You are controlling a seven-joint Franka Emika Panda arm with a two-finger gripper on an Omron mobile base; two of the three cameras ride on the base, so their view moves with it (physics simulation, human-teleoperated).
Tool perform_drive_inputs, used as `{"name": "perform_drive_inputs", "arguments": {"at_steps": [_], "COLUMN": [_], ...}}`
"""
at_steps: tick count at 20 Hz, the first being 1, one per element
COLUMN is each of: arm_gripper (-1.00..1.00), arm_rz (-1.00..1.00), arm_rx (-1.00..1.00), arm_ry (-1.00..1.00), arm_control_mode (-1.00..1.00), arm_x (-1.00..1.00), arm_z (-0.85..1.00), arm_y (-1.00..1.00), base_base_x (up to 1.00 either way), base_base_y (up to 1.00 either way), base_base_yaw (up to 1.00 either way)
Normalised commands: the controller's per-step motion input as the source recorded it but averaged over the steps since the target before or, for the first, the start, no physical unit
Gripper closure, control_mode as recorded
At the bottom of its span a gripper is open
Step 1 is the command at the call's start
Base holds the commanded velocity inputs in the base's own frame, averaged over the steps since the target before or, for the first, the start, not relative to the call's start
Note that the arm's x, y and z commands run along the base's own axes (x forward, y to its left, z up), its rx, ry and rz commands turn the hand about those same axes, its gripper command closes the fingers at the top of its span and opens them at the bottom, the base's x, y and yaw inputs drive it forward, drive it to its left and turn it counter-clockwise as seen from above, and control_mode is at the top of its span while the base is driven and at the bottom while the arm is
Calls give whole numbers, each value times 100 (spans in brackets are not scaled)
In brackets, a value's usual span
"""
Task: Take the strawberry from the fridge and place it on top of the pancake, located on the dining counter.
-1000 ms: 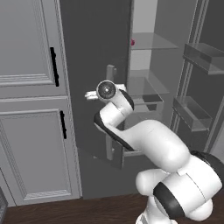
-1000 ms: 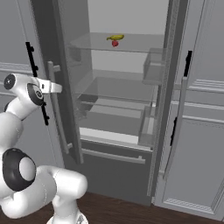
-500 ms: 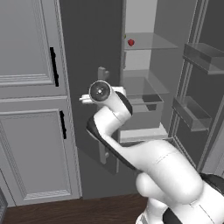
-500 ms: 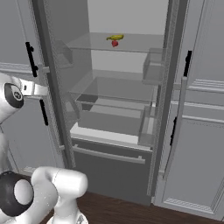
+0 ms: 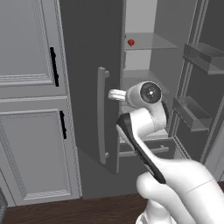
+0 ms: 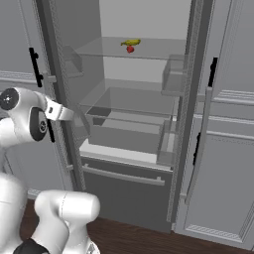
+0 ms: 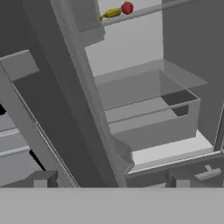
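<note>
Hand view: the two dark finger tips (image 7: 40, 178) of the gripper (image 7: 109, 180) stand wide apart at the bottom edge, one on each side of the open left door's edge, with nothing held and no contact visible. The tall dark grey double-door fridge (image 7: 144, 109) has both doors open, exposing its pale interior, glass shelves and a clear drawer. The tiny bright red strawberry (image 7: 127, 7) rests on the upper glass shelf, just beside a small yellow item (image 7: 112, 12).

Left base view: the gripper (image 5: 114, 94) sits at the end of the white arm, near the long vertical grey bar handle (image 5: 102, 116) of the open left door but apart from it. The strawberry (image 5: 131, 43) lies on the upper shelf, well above the gripper.

Right base view: the strawberry (image 6: 130, 49) sits just in front of the yellow item (image 6: 131, 42). The gripper (image 6: 67, 113) points toward the fridge (image 6: 141, 119) interior, well below that shelf.
</note>
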Motion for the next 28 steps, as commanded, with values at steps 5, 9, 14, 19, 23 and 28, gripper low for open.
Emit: {"name": "perform_drive_inputs", "arguments": {"at_steps": [5, 9, 14, 19, 23, 28], "arm_gripper": [-100, -100, -100, -100, -100, -100], "arm_rz": [0, 0, 4, 1, 1, 7], "arm_rx": [35, 37, 29, 16, 10, 3], "arm_ry": [1, 1, 0, 4, 9, 16], "arm_control_mode": [-100, -100, -100, -100, -100, -100], "arm_x": [0, 3, 43, 52, 60, 65], "arm_z": [-39, -21, 0, 0, 0, -8], "arm_y": [-81, -54, -16, -4, 0, 1], "base_base_x": [0, 0, 0, 0, 0, 0], "base_base_y": [0, 0, 0, 0, 0, 0], "base_base_yaw": [0, 0, 0, 0, 0, 0]}}
